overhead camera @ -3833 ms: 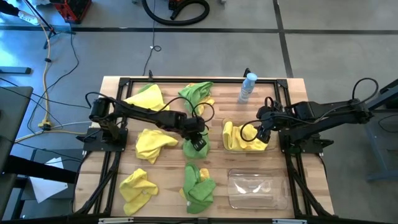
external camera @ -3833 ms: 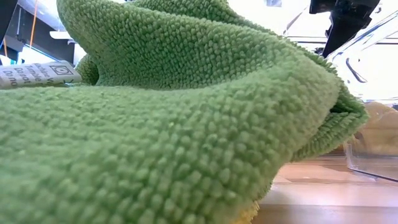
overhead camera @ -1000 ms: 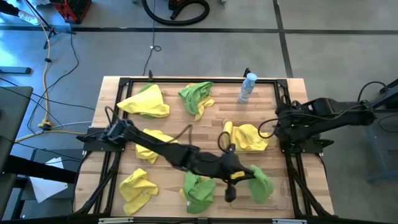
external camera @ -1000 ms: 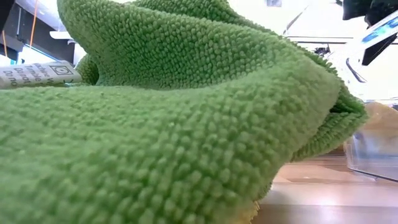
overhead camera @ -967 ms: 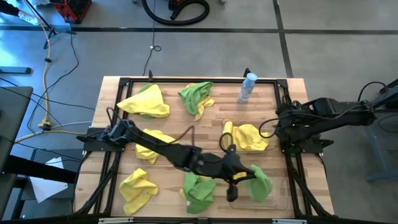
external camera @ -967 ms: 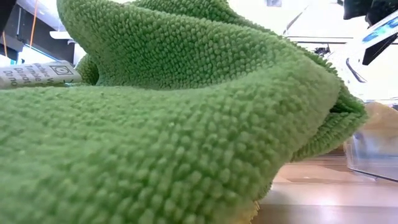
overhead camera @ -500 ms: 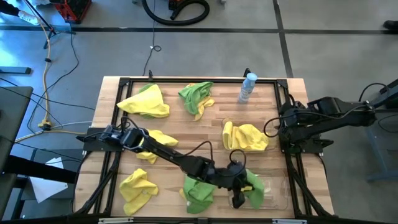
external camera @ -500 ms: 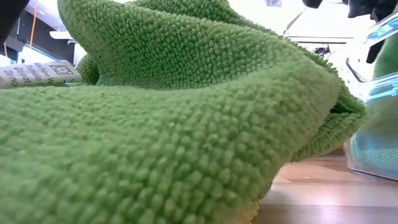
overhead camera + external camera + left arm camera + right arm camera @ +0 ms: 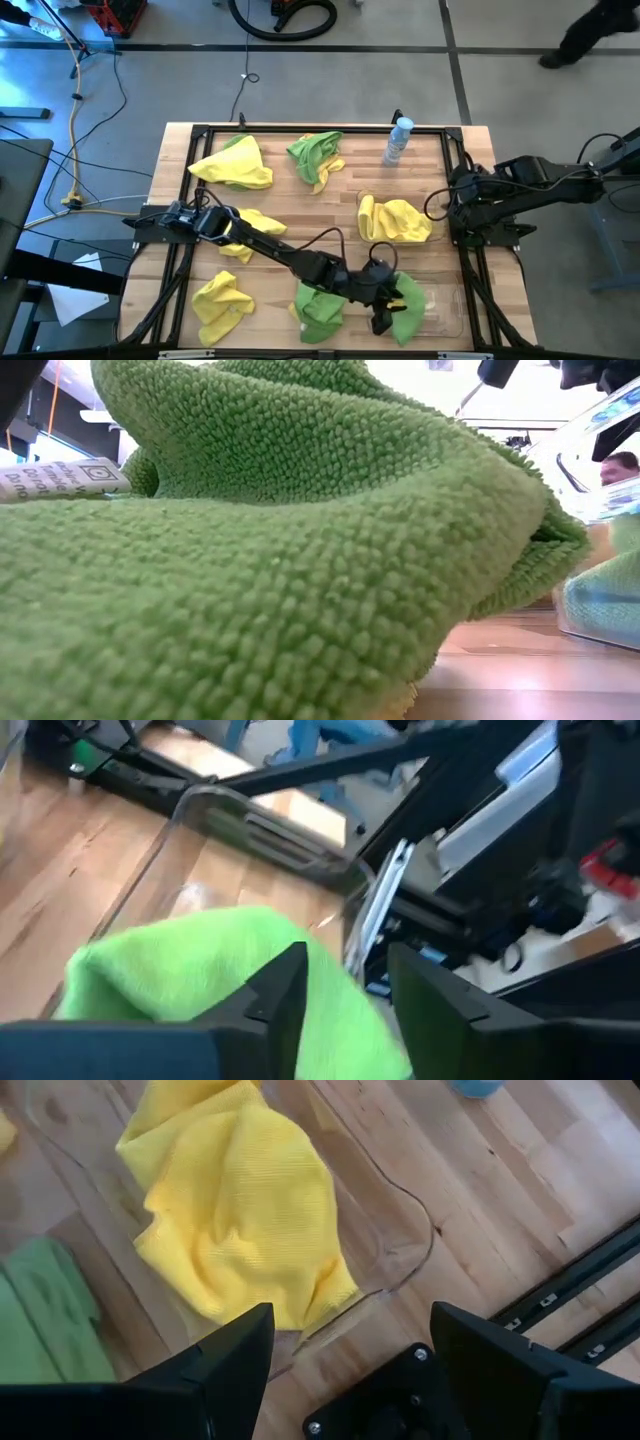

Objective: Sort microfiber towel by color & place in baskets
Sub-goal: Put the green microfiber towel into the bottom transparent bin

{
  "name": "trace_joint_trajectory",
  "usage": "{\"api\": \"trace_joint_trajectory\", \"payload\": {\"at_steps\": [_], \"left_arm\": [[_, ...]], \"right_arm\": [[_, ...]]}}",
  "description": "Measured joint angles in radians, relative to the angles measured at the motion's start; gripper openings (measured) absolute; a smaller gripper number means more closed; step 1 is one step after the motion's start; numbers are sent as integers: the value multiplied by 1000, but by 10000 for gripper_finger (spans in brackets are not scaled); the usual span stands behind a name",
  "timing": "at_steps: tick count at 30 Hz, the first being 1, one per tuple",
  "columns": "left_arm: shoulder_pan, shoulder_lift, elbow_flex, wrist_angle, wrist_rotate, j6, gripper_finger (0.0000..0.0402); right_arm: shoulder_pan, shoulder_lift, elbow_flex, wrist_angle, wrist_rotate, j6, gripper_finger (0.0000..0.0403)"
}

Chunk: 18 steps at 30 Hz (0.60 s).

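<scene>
My left arm reaches across the table, and my left gripper (image 9: pixel 383 318) (image 9: pixel 345 970) hangs over the near clear basket (image 9: pixel 450 300) (image 9: pixel 200 800), shut on a green microfiber towel (image 9: pixel 406 300) (image 9: pixel 190 970) that hangs down into it. My right gripper (image 9: pixel 452 197) (image 9: pixel 352 1315) waits open at the table's right side, above the far basket (image 9: pixel 365 238) (image 9: pixel 420 1250), which holds a yellow towel (image 9: pixel 400 220) (image 9: pixel 240 1220). In the low view another green towel (image 9: pixel 260 560) lies close to the lens and hides most of the table. My left gripper has the green towel pinched between its two fingers (image 9: pixel 280 995), and a bunched fold (image 9: pixel 335 995) fills the gap between them. The fingers come from above, slanting toward the table's right edge. The rest of the towel hangs into the near basket.
Loose on the wood are yellow towels (image 9: pixel 232 162) (image 9: pixel 248 232) (image 9: pixel 220 300), a green and yellow bunch (image 9: pixel 317 155) and a green towel (image 9: pixel 318 305). A light blue bottle (image 9: pixel 398 140) stands at the far edge. A black frame (image 9: pixel 300 130) rings the table. A person (image 9: pixel 590 30) walks beyond.
My left gripper has moved toward the table's near edge and up, carrying the green towel from the middle of the table to the near basket. The towel now hangs down into the basket. A person has come into view beyond the far right corner.
</scene>
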Motion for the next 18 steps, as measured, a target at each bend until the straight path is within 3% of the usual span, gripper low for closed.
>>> {"api": "trace_joint_trajectory", "payload": {"at_steps": [11,18], "left_arm": [[21,-135,-1,-302,-1,102,128],[-16,-239,-15,-517,-122,246,105]], "right_arm": [[0,6,0,283,-94,-35,265],[0,94,0,420,-186,-24,265]]}}
